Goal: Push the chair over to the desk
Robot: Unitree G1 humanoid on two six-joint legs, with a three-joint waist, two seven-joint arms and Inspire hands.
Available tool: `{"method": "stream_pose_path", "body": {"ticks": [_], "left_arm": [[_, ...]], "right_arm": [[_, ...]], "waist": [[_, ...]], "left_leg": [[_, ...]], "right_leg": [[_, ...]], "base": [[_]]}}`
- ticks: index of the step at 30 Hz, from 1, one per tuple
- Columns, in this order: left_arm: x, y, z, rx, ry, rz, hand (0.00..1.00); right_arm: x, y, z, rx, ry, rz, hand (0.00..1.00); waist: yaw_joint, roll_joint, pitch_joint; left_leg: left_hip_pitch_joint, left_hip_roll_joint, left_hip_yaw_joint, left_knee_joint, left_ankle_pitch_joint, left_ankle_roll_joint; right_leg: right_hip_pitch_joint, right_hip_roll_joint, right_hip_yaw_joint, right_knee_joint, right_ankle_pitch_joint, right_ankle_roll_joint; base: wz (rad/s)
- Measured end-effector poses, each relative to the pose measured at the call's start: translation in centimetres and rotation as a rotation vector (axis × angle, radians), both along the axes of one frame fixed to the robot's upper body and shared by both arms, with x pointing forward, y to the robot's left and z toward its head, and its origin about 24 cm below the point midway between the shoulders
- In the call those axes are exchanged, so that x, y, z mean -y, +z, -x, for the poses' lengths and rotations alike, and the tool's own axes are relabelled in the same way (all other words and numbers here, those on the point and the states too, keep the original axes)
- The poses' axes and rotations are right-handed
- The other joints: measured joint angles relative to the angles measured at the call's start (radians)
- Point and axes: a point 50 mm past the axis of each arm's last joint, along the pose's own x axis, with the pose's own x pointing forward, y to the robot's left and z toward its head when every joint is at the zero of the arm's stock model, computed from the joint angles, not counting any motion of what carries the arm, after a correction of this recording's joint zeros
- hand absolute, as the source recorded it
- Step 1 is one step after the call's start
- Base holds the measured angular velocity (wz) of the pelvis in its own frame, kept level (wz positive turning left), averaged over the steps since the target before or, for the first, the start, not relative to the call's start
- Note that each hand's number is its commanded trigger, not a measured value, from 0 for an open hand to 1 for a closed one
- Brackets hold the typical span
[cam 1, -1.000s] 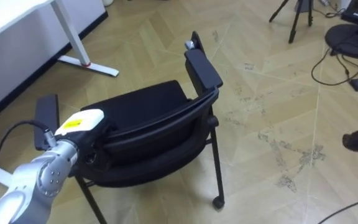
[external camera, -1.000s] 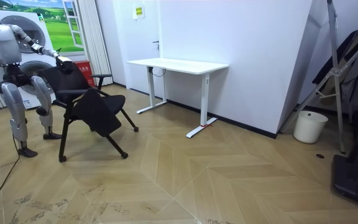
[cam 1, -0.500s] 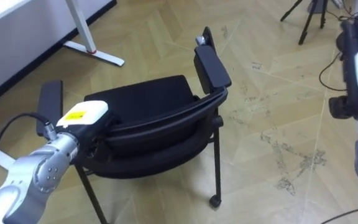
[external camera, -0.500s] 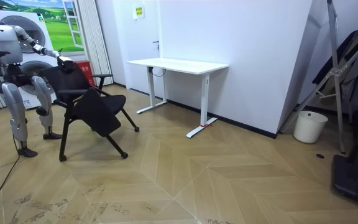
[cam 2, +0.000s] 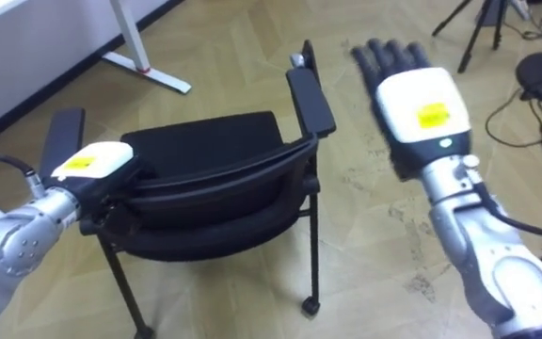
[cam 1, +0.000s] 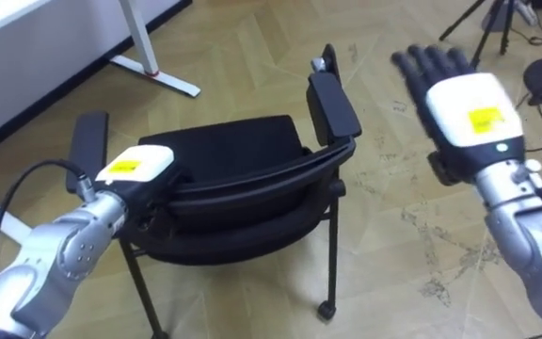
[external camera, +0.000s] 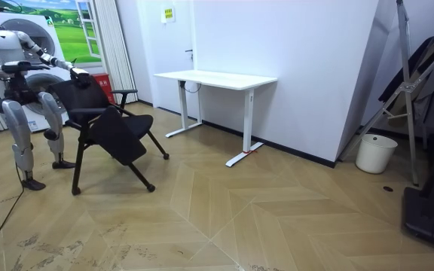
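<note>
a: where is the chair (cam 1: pixel 224 155)?
b: in the centre of the eye views, on the wood floor (cam 1: pixel 384 245). in the room view it stands at the left, with the robot just behind it and a white worktop (external camera: pixel 217 77) well apart toward the middle.
a: what does it look like?
b: all black. it has a padded seat, a curved backrest nearest the camera and two flat armrests, one at the left and one at upper centre. the legs are thin and dark, and there is a small castor (cam 1: pixel 326 307) at lower centre.
a: the left hand (cam 1: pixel 135 168)?
b: it lies on the left end of the backrest's top edge, pale back facing up. whether it grips the backrest i cannot tell.
a: and the right hand (cam 1: pixel 464 108)?
b: it is in the upper right, raised over the floor and apart from the chair. its fingers (cam 1: pixel 431 64) are straight and a little spread, holding nothing.
</note>
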Motion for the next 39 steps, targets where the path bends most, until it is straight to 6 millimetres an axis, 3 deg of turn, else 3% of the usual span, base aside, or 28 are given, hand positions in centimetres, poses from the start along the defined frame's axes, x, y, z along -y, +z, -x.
{"method": "stream_pose_path", "body": {"ticks": [4, 9, 18, 28, 39], "left_arm": [[0.2, -0.3, -0.1, 0.006, -0.014, -0.001, 1.0], [0.7, -0.4, -0.7, -0.001, -0.033, -0.006, 1.0], [1.2, -0.2, -1.1, 0.014, -0.055, -0.006, 1.0], [2.3, 0.2, -1.9, 0.03, -0.093, -0.005, 1.0], [2.5, -0.1, -1.9, 0.026, -0.09, -0.005, 1.0]], "right_arm": [[-2.1, -1.5, 0.7, -0.115, 0.079, 0.056, 0.0], [-3.2, -2.8, 1.3, -0.211, 0.127, 0.099, 0.0], [-4.8, -1.8, 0.1, -0.209, 0.178, 0.14, 0.0], [-7.9, -2.8, 0.4, -0.297, 0.23, 0.081, 0.0], [-8.0, -3.7, 0.4, -0.322, 0.219, 0.058, 0.0]], "waist": [[0.01, 0.001, -0.0012], [0.029, 0.001, -0.0027], [0.045, -0.001, -0.002], [0.059, 0.001, 0.0039], [0.057, 0.009, 0.002]], "left_leg": [[0.001, 0.001, -0.004, 0.001, 0.0, 0.0], [0.0, 0.001, -0.007, 0.002, 0.0, 0.0], [-0.007, 0.001, -0.019, 0.005, 0.001, 0.001], [-0.018, 0.001, -0.042, 0.014, 0.001, 0.001], [-0.032, 0.001, -0.046, 0.018, 0.001, 0.001]], "right_leg": [[0.004, 0.0, -0.007, 0.001, 0.001, -0.001], [0.01, 0.0, -0.008, 0.003, 0.001, -0.002], [0.011, 0.0, -0.02, 0.003, 0.001, -0.002], [0.018, -0.001, -0.046, -0.001, 0.002, -0.003], [0.015, -0.001, -0.051, -0.001, 0.002, -0.003]], "base": [[0.02], [0.0], [0.03], [0.07], [0.0]]}}
